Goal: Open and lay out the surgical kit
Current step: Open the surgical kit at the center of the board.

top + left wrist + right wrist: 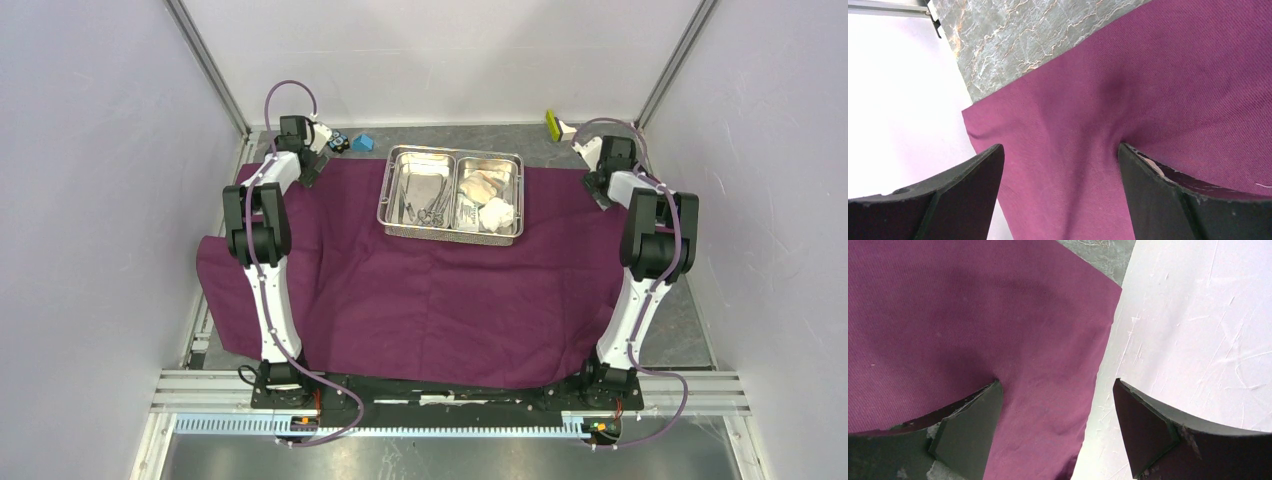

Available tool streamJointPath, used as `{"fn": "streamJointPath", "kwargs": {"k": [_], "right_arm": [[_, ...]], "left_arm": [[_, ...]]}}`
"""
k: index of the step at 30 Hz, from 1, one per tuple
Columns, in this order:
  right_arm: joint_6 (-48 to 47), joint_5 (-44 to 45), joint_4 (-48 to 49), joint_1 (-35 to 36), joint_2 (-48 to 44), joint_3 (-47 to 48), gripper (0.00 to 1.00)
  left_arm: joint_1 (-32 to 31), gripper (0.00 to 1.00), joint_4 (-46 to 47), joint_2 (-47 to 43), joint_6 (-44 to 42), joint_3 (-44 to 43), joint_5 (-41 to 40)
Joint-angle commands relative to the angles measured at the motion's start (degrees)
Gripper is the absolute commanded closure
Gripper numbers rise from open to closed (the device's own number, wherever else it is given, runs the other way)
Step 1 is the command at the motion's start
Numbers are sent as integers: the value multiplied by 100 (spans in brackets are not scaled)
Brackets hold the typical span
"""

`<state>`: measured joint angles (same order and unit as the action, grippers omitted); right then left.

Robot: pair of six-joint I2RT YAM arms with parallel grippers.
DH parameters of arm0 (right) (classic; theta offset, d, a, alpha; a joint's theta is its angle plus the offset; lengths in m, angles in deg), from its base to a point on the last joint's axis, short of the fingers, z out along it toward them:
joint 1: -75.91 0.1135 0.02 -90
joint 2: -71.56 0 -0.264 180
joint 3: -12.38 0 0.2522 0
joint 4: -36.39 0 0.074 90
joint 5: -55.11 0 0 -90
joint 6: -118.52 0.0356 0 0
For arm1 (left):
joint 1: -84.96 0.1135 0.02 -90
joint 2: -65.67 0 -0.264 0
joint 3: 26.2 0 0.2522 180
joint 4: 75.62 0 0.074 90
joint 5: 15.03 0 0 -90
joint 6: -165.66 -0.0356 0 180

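Shiny two-compartment steel tray [452, 238] sat on the large purple cloth wrap [430, 300], which was already spread flat around it and hung over the table edge left of the tray. Slim metal forceps [432, 205] lay in the tray's left compartment, white gauze wads [497, 213] in its right. Left gripper [1060, 150] was at the cloth corner left of the tray, jaws wide apart and holding nothing; one fingertip looked to be denting the fabric. Right gripper [1057, 385] was at the cloth edge right of the tray, also wide and empty, one finger over cloth, the other past its edge. Judgement: the cloth was light and limp, so pinch it at a corner; pulling it would drag the tray. The tray was rigid and likely slick, so take it by the rim. The forceps were thin and hard, an awkward pick lying flat. The gauze was soft and an easy squeeze.
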<state>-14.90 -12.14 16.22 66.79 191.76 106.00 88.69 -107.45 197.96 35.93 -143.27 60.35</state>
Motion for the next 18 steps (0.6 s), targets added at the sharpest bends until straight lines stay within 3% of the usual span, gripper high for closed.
{"fn": "streamJointPath", "kwargs": {"k": [1, 12, 18], "right_arm": [[90, -297, -619, -132, 336, 128, 10], [698, -1355, -940, -160, -581, 297, 8], [1319, -1675, -986, -185, -548, 690, 9]], "left_arm": [[167, 9, -310, 202, -194, 198, -211], [196, 5, -171, -811, 886, 144, 443], [199, 2, 95, -1326, 1665, 344, 935]]}}
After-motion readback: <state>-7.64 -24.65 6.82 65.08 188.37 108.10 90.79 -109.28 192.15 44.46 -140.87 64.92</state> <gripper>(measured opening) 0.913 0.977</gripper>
